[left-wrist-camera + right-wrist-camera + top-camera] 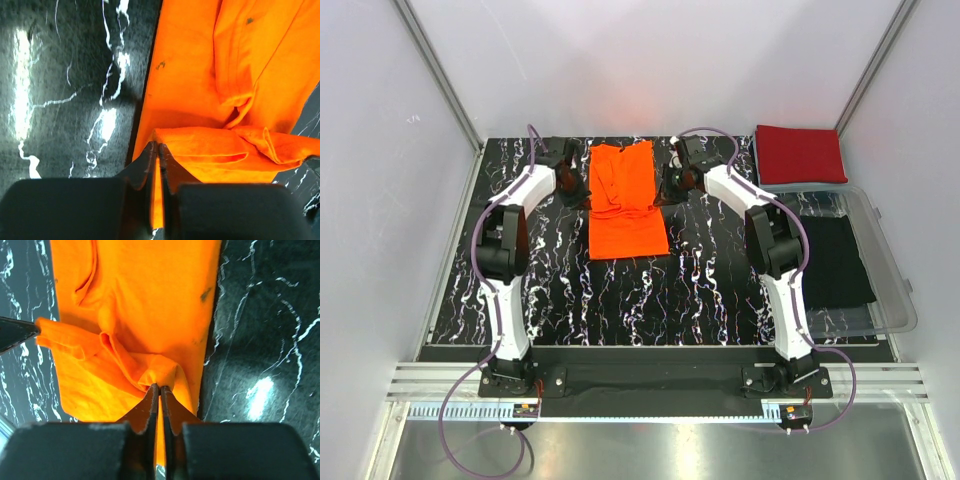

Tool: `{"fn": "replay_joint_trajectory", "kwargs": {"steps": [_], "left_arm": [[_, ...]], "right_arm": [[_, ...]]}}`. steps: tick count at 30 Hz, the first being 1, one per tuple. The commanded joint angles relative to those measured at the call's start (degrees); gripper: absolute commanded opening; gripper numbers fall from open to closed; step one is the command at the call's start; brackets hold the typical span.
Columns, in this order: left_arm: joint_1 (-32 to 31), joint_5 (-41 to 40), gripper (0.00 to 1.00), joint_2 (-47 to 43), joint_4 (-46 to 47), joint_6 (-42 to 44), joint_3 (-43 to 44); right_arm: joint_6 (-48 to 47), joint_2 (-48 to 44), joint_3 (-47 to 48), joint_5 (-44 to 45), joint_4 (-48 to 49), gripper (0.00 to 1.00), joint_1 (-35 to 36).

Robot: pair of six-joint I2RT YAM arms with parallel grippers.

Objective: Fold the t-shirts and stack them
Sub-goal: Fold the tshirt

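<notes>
White walls close in a black table [720, 290] veined with white, both arms reaching from its near edge toward the far side. On the left, the left gripper [158, 146] is at the left edge of the orange t-shirt [625, 210]. Its jaws are drawn to a narrow slit with a fold of orange cloth pinched between them, and the cloth bunches into a rumpled ridge right at the fingertips. The orange t-shirt lies flat on the far middle of the table, between the two grippers. Its far part is creased and layered, with folds running lengthwise, while the part nearer the bases is a smooth rectangle. At the shirt's right edge the right gripper [160, 387] is likewise nearly closed, nipping a small gathered peak of orange cloth that wrinkles outward from the fingertips. Further right, in the far right corner of the table and well apart from the orange one, the red t-shirt [800, 153] lies folded into a neat square. Just beside its near edge, a clear plastic bin [890, 290] sits along the table's right side with a black cloth [835, 260] lying inside it.
</notes>
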Motion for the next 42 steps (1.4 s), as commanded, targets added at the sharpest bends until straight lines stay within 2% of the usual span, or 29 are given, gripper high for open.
{"fn": "replay_joint_trajectory", "kwargs": {"steps": [1,3,7,14,20,27,42], "left_arm": [[0.81,0.11,0.16,1.13,0.34,0.07,4.20],[0.82,2.05,0.25,1.57,0.34,1.91,5.52],[0.82,0.74,0.29,-1.67,0.07,3.41,5.10],[-1.82,0.38,0.27,-7.74,0.86,3.67,-4.04],[-3.84,2.57,0.22,-8.37,3.41,2.53,-9.50],[-4.28,1.70,0.21,-4.33,3.85,2.18,-6.00],[-0.95,-0.85,0.20,7.45,3.85,3.23,7.01]], "right_arm": [[-0.21,1.25,4.72,0.91,-0.38,0.13,-1.03],[-0.47,1.87,6.05,2.49,-2.13,0.18,-1.11],[-0.91,-0.06,6.94,3.56,-4.42,0.25,-1.20],[-0.48,-6.82,-0.53,1.89,-4.60,0.23,-1.11],[-0.39,-7.27,-4.66,-0.13,-4.43,0.22,-0.59],[-1.53,-3.94,-2.92,-1.45,-3.72,0.22,-0.32],[-2.15,8.28,11.75,-1.71,-3.81,0.22,-1.20]]}}
